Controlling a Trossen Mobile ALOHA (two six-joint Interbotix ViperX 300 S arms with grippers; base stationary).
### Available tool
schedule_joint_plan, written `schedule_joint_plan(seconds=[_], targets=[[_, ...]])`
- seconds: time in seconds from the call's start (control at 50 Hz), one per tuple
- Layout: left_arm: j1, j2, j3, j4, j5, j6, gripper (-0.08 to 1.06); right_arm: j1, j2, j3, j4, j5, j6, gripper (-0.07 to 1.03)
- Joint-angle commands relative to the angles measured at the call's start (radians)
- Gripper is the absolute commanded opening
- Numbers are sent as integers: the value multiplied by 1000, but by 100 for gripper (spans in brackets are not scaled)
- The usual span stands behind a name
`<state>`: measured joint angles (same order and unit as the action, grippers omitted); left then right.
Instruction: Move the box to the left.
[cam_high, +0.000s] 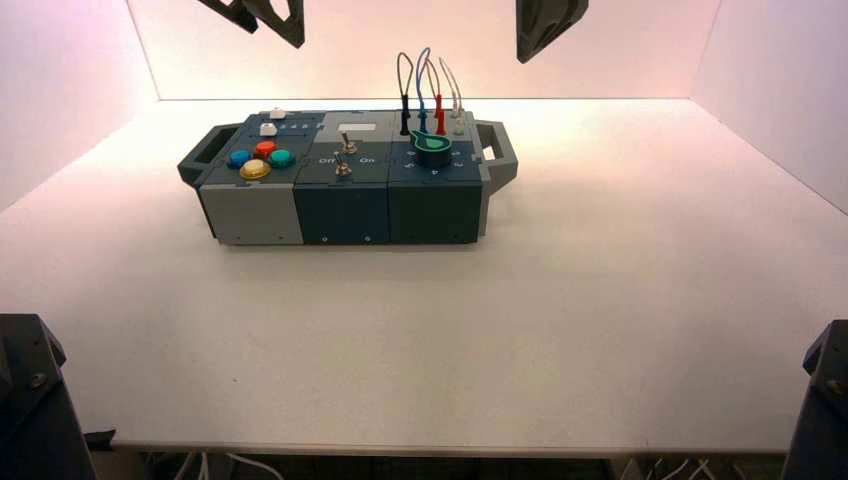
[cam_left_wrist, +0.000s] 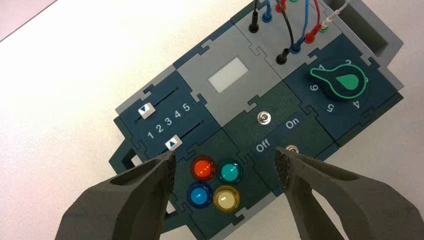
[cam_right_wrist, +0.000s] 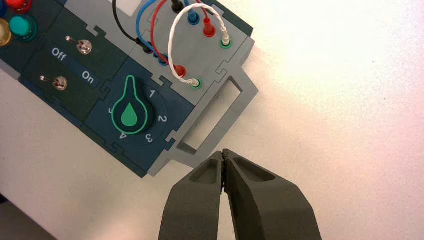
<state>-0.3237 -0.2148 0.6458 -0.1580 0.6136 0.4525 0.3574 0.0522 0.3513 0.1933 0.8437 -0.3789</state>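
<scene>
1. The box (cam_high: 345, 185) sits on the white table (cam_high: 600, 330), left of the table's middle and toward the far side, long side facing the robot, a handle at each end.
2. Left pincer (cam_left_wrist: 225, 172) hangs above the box's left half with fingers spread wide, touching nothing. Below it in its wrist view lie the four round buttons: red button (cam_left_wrist: 203, 168), teal button (cam_left_wrist: 229, 172), blue button (cam_left_wrist: 198, 195) and yellow button (cam_left_wrist: 226, 198). Judgement: it is waiting, not placed for a push.
3. Right pincer (cam_right_wrist: 223, 167) has fingers pressed together, gripping nothing. It hovers just beyond the grey right end handle (cam_right_wrist: 215, 117), on the table side; it touches nothing.
4. Judgement: closed fingers form a blunt tip, and being placed outside the right end suits pushing the box leftward along its length.
5. Top of the box, right wrist view: green knob (cam_right_wrist: 131, 116) points between 1 and the far side of its dial, and toggle switches (cam_right_wrist: 84, 47) stand by the "Off"/"On" lettering. Looped wires (cam_right_wrist: 172, 45) plug into sockets near the handle.
6. Judgement: the wires stand tall, so a low contact at the handle keeps clear of them.
7. Judgement: the task looks barely begun, with free table to the box's left.
</scene>
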Motion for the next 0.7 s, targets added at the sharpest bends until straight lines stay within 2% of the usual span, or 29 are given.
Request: schedule_joint_plan(seconds=[0.02,0.36,0.42,0.48,0.54,0.56,0.6,0.7], targets=[[-2,-23,-14,2,-8,-2,102,-5,-20,-12,2,-5,-2,-2],[-2,-40,-11,2,-20,-2,102,-5,-40,-11,2,-3,3,-2],[-2,-48,-6,-3,-34,-3,99,-5,-46,-11,3,-3,9,-2],[-2,-60,-3,-6,-43,-9,88,-5,-51,-12,3,-5,15,-2],[-2,-71,-5,-6,-41,-11,68,-5,-55,-15,3,-5,26,-2],[-2,-81,-6,-5,-40,-11,48,-5,-57,-15,3,-3,35,-2],[-2,-98,-14,-5,-34,-11,36,-5,-60,-17,3,-3,63,-2],[0,-135,-26,-5,-14,-11,33,-6,-69,-14,2,-8,133,-2]])
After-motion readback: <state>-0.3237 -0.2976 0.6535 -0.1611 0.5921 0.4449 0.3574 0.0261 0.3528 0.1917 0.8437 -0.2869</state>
